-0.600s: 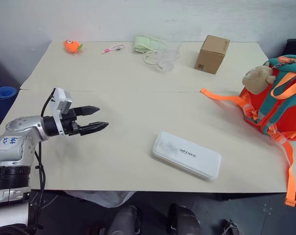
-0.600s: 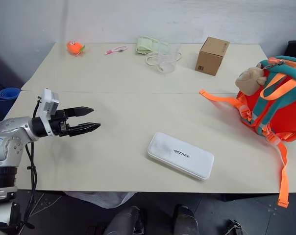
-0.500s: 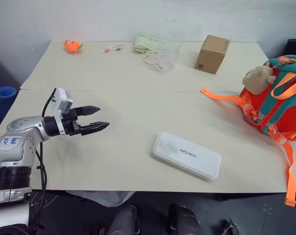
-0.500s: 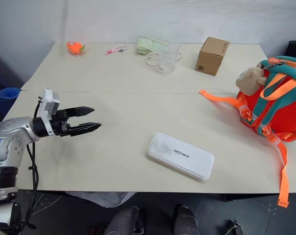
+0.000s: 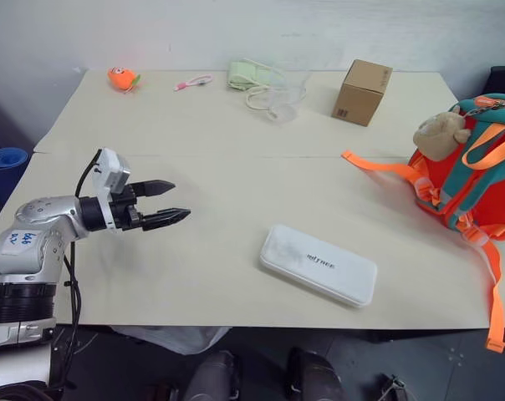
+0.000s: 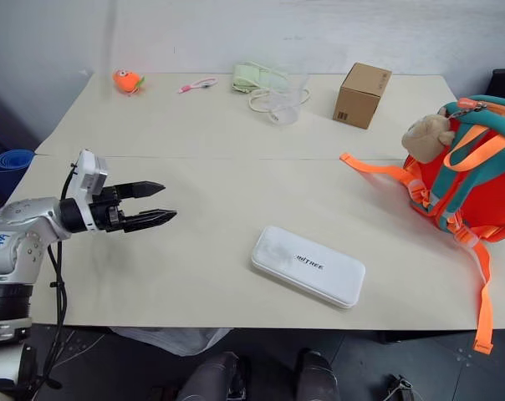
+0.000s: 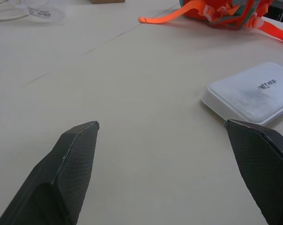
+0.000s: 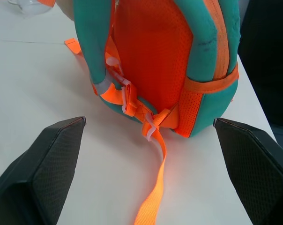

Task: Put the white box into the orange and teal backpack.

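The white box (image 5: 318, 265) is lying flat near the front edge of the counter (image 5: 219, 134), its grey lettering facing up, with nothing touching it. To its left, the left gripper (image 5: 170, 203) is hovering well above the counter with its two black fingers (image 7: 69, 166) spread wide and holding nothing; it is pointing toward the box but is sitting well apart from it. In the left wrist view the box is showing just beyond one fingertip, and bare counter is lying between the fingers.

The orange and teal backpack (image 5: 478, 159) is standing upright at the right edge of the counter, well to the right of the box and a little farther back, with a tan plush toy (image 5: 439, 134) hanging at its upper left side. One orange strap (image 5: 378, 164) is trailing flat across the counter to the left, and another (image 5: 496, 292) is hanging over the front edge.

In the right wrist view the right gripper (image 8: 160, 140) is facing the backpack's lower part (the buckles and webbing) with its fingers (image 8: 50, 161) spread wide and empty, not touching the fabric.

Farther back a brown cardboard box (image 5: 362, 92) is sitting, then a clear plastic cup (image 5: 284, 104) beside a pale green cloth (image 5: 251, 75), a pink item (image 5: 192, 83) and a small orange toy (image 5: 123, 79) along the far edge
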